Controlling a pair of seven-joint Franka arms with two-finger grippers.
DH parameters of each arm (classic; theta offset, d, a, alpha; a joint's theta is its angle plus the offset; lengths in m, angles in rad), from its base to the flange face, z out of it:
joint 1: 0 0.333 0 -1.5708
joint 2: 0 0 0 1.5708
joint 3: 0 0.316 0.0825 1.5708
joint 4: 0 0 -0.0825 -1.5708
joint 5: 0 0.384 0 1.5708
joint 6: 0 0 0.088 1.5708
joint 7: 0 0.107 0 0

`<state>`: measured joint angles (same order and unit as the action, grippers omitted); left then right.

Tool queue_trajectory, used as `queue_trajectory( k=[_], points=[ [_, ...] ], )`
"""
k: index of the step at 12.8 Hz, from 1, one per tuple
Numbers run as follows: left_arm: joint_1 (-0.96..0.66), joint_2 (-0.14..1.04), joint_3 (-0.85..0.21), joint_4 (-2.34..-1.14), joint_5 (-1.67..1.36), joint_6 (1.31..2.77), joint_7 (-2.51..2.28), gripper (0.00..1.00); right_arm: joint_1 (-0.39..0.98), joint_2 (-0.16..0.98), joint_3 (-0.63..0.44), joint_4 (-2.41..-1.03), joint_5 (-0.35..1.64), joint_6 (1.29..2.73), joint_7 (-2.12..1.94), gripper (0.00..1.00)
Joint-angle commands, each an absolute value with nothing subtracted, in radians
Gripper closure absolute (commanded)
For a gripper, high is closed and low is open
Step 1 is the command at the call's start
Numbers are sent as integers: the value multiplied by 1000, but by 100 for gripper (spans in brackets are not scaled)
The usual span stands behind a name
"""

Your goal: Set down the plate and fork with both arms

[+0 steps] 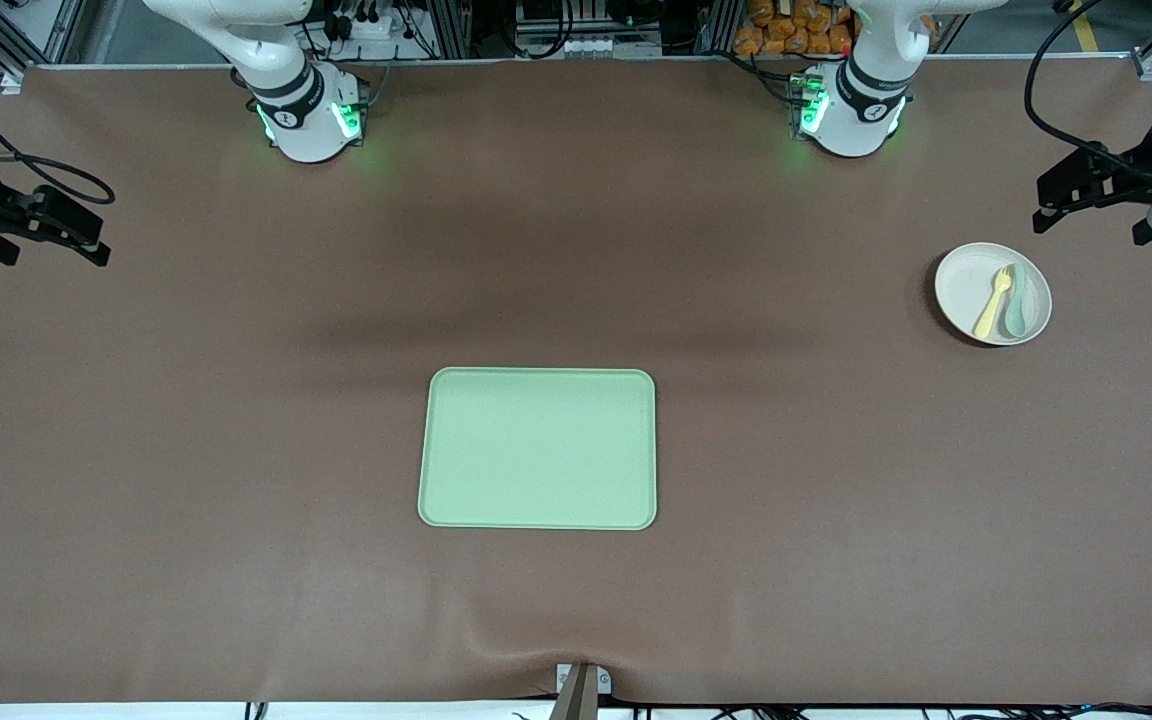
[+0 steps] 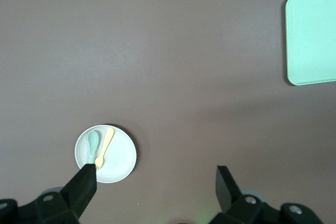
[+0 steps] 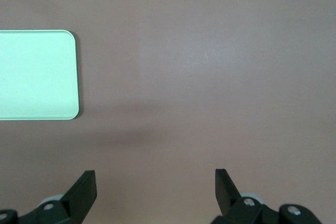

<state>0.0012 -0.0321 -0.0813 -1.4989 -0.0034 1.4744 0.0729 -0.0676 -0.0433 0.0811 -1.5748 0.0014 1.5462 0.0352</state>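
1. Left gripper [image 2: 156, 179]: up in the air over bare desk [image 1: 836, 500] at the left arm's end. In the left wrist view both fingers [image 2: 84, 182] stand wide apart with desk surface and part of the plate between them. It holds nothing and touches nothing.

2. Right gripper [image 3: 156, 182]: up in the air over bare desk at the right arm's end. In the right wrist view its fingers [image 3: 84, 184] stand wide apart, empty, in contact with nothing.

3. Plate [image 1: 961, 285]: flat on the desk near the left gripper, a little closer to the front camera than the spot under that gripper. It is well apart from the right gripper, almost the whole desk length away. In the left wrist view the tip of one left finger overlaps the plate's rim in the picture only; the gripper is well above it.

4. Fork [image 1: 992, 303]: lying in the plate, tines pointing toward the robots' bases. No gripper touches it.

5. Spoon [image 1: 1015, 310]: green, lying in the plate just beside the fork, roughly parallel to it, on the side toward the left arm's end of the desk.

6. Tray [image 1: 537, 448]: light green, rectangular, at mid-desk between the two grippers and well apart from both. Nothing lies on it. One edge of it shows in each wrist view.
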Motion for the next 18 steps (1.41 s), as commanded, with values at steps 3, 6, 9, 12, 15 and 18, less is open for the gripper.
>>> queue_trajectory(
  k=[3,6,9,12,15,18],
  points=[
    [17,-32,-100,-1482,-12,1477,55,0,-94,-38,98,-1562,6,1537,23,0],
    [18,-29,-94,-1483,-5,1477,57,0,-94,-38,98,-1562,6,1537,23,0],
    [17,-31,-94,-1485,-2,1471,55,0,-94,-38,98,-1562,6,1537,23,0],
    [54,-37,-97,-1486,-2,1407,31,0,-94,-38,98,-1562,6,1537,23,0],
    [70,-31,-94,-1493,-2,1405,38,0,-94,-38,98,-1562,6,1537,23,0],
    [95,-29,-92,-1540,0,1402,43,0,-94,-38,98,-1562,6,1537,21,0]
  ],
)
